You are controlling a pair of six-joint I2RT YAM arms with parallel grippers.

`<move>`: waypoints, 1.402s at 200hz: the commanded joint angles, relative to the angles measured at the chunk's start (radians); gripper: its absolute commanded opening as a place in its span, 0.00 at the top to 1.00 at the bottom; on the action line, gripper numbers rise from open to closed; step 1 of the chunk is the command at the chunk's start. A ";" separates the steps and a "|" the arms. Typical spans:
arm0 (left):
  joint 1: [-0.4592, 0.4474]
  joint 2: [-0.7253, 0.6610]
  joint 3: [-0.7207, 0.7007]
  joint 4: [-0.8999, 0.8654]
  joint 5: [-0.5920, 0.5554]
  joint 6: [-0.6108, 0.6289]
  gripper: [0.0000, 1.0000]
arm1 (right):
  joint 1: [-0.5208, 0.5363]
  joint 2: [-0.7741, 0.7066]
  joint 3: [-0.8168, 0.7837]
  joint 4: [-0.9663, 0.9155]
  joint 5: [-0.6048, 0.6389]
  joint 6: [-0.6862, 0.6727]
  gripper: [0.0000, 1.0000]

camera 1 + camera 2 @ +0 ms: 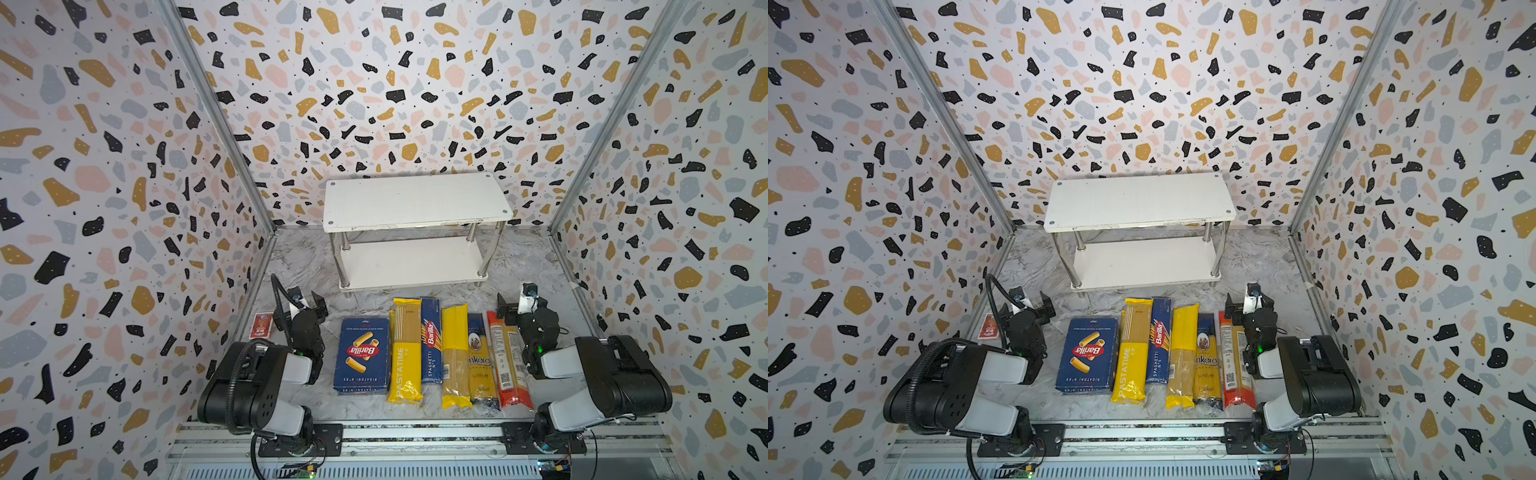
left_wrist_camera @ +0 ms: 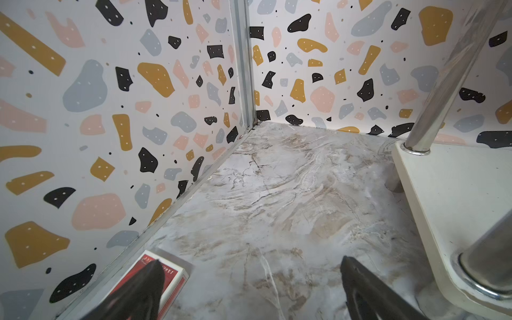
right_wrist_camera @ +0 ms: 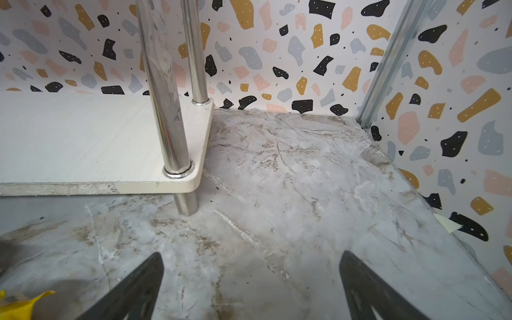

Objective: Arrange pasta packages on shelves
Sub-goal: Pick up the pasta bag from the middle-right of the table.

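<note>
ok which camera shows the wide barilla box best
Both top views: the wide Barilla box lies flat on the table, whole and unblocked, with its label readable. Neither wrist view shows it at all.

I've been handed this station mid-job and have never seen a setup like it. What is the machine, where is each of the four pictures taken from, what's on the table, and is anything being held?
The machine is two robot arms bolted to a rail at the near edge of a marble table, boxed in by patterned walls. Two pictures look down from one overhead camera and show nearly the same scene. The other two come from cameras on the wrists, each looking out past its own hand: the left hand and the right hand. Both are open and hold nothing. At the back stand the shelves, two white boards on chrome legs, with nothing on them yet. Between the arms lie the pasta packages. I count six, boxes and long bags, side by side. A small red pack sits near the left wall.
</note>
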 commanded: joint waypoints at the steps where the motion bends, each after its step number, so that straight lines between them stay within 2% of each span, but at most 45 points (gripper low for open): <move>1: 0.002 -0.007 0.010 0.037 0.000 -0.010 0.01 | 0.002 -0.017 0.008 0.010 -0.001 -0.007 0.01; 77: 0.003 0.000 0.016 0.033 -0.006 -0.010 0.01 | -0.002 -0.017 0.010 0.008 -0.008 -0.006 0.01; 117: 0.003 0.004 0.018 0.033 -0.010 -0.008 0.01 | -0.065 -0.021 -0.007 0.029 -0.136 0.017 0.01; 280: 0.002 0.005 0.024 0.023 -0.006 -0.008 0.01 | -0.047 -0.012 0.016 -0.001 -0.162 -0.020 0.01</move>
